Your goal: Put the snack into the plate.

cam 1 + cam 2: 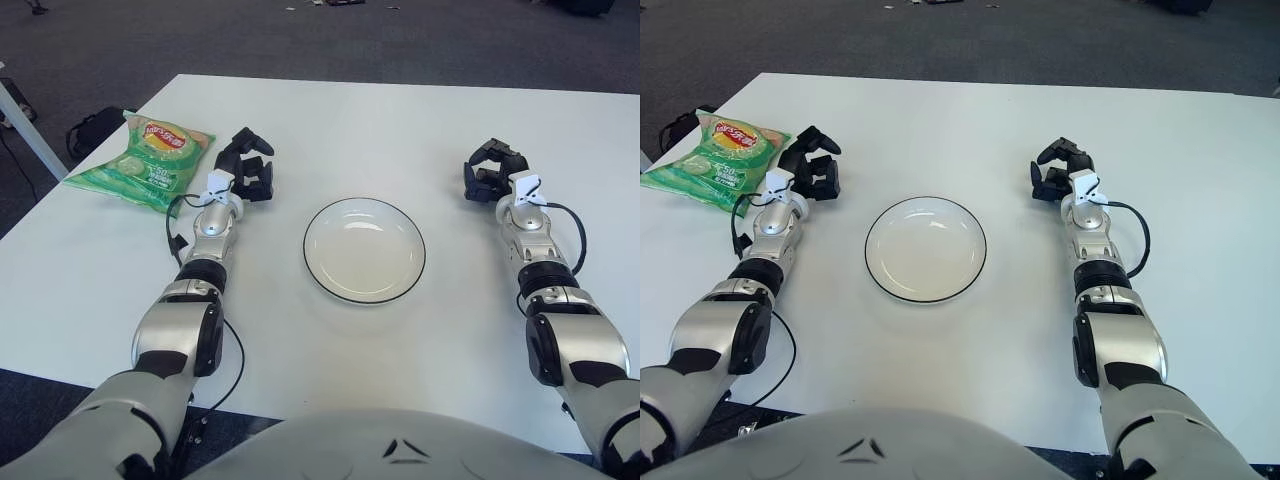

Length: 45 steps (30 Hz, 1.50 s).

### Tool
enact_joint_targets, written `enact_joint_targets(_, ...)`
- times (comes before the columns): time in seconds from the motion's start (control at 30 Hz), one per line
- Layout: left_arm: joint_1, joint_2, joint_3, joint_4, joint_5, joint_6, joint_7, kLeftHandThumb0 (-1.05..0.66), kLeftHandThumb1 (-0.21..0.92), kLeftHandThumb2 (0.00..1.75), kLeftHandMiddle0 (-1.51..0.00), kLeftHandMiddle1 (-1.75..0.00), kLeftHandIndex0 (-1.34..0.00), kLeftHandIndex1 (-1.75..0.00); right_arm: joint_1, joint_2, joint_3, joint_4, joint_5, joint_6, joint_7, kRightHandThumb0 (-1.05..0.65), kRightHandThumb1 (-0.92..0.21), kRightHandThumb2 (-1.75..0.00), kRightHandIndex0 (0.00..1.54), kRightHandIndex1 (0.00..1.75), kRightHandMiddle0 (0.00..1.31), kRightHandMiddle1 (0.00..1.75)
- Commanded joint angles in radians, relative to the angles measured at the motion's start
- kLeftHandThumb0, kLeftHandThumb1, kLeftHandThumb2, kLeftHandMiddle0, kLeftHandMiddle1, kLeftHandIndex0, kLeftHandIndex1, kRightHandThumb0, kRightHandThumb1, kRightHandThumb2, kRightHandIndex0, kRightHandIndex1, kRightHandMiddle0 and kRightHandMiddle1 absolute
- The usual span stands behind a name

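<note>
A green bag of chips (142,160) lies flat near the table's far left edge. An empty white plate (364,250) with a dark rim sits in the middle of the table. My left hand (247,168) hovers just right of the bag, its fingers spread and holding nothing, a small gap apart from the bag. To the right of the plate shows my right hand (489,171), fingers loosely curled and holding nothing.
The white table (380,120) stretches far behind the plate. A dark bag (95,127) lies on the grey carpet beyond the left table edge, beside a white table leg (30,125).
</note>
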<state>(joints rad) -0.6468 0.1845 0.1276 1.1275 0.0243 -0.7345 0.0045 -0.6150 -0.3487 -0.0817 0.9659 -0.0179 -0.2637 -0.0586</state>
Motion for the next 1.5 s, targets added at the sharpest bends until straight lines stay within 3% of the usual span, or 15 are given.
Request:
enact_joint_targets(0.0, 0.106, -0.015, -0.009, 0.057, 0.035, -0.037, 0.071, -0.45, 0.42, 1.19, -1.11, -1.75, -0.53, -1.75, 0.077, 0.035, 0.025, 0.053, -0.023, 0.08, 0.027, -0.48, -0.33, -1.3, 1.11, 1.75, 0.6, 1.75)
enact_joint_targets(0.1, 0.106, -0.006, -0.015, 0.056, 0.06, -0.051, 0.138, -0.44, 0.43, 1.17, -1.14, -1.75, -0.52, -1.75, 0.078, 0.034, 0.025, 0.049, -0.023, 0.083, 0.027, -0.48, -0.33, -1.3, 1.11, 1.75, 0.6, 1.75)
enact_joint_targets(0.2, 0.109, 0.024, -0.057, 0.048, 0.166, -0.066, 0.328, -0.44, 0.44, 1.16, -1.18, -1.75, -0.51, -1.75, 0.081, 0.036, 0.025, 0.044, -0.022, 0.082, 0.026, -0.48, -0.33, -1.3, 1.12, 1.75, 0.6, 1.75)
enact_joint_targets(0.37, 0.109, 0.059, -0.115, 0.04, 0.284, -0.065, 0.528, -0.44, 0.45, 1.14, -1.22, -1.75, -0.5, -1.75, 0.087, 0.04, 0.023, 0.031, -0.02, 0.084, 0.027, -0.48, -0.33, -1.3, 1.12, 1.75, 0.6, 1.75)
enact_joint_targets(0.5, 0.101, 0.116, -0.216, -0.003, 0.488, -0.009, 0.84, -0.44, 0.45, 1.14, -1.26, -1.75, -0.5, -1.75, 0.09, 0.04, 0.025, 0.029, -0.023, 0.084, 0.025, -0.48, -0.33, -1.3, 1.12, 1.75, 0.6, 1.75)
enact_joint_targets(0.63, 0.094, 0.144, -0.272, -0.012, 0.583, 0.04, 0.976, -0.44, 0.44, 1.16, -1.29, -1.75, -0.51, -1.75, 0.093, 0.041, 0.028, 0.02, -0.026, 0.089, 0.022, -0.48, -0.33, -1.3, 1.12, 1.75, 0.6, 1.75)
enact_joint_targets(0.7, 0.089, 0.162, -0.309, -0.017, 0.639, 0.102, 1.041, -0.44, 0.43, 1.17, -1.29, -1.75, -0.52, -1.75, 0.095, 0.042, 0.029, 0.017, -0.027, 0.089, 0.021, -0.48, -0.33, -1.3, 1.12, 1.75, 0.6, 1.75)
enact_joint_targets(0.97, 0.074, 0.211, -0.408, -0.015, 0.763, 0.311, 1.192, -0.45, 0.4, 1.21, -1.22, -1.75, -0.54, -1.75, 0.096, 0.043, 0.031, 0.011, -0.027, 0.097, 0.024, -0.47, -0.33, -1.29, 1.13, 1.75, 0.6, 1.75)
enact_joint_targets(1.23, 0.023, 0.245, -0.458, 0.047, 0.806, 0.544, 1.264, -0.45, 0.41, 1.19, -1.01, -1.75, -0.53, -1.75, 0.1, 0.042, 0.035, 0.003, -0.027, 0.101, 0.022, -0.47, -0.34, -1.28, 1.13, 1.75, 0.59, 1.75)
enact_joint_targets(1.33, -0.002, 0.254, -0.472, 0.095, 0.805, 0.593, 1.269, -0.15, 0.22, 1.41, -0.84, -1.75, -0.58, -1.65, 0.101, 0.041, 0.036, 0.001, -0.028, 0.101, 0.021, -0.47, -0.34, -1.28, 1.14, 1.75, 0.59, 1.75)
enact_joint_targets(1.47, -0.01, 0.253, -0.491, 0.117, 0.803, 0.651, 1.27, -0.05, 0.25, 1.37, -0.62, -1.69, -0.56, -1.72, 0.101, 0.039, 0.039, -0.001, -0.032, 0.104, 0.019, -0.47, -0.34, -1.28, 1.14, 1.75, 0.59, 1.75)
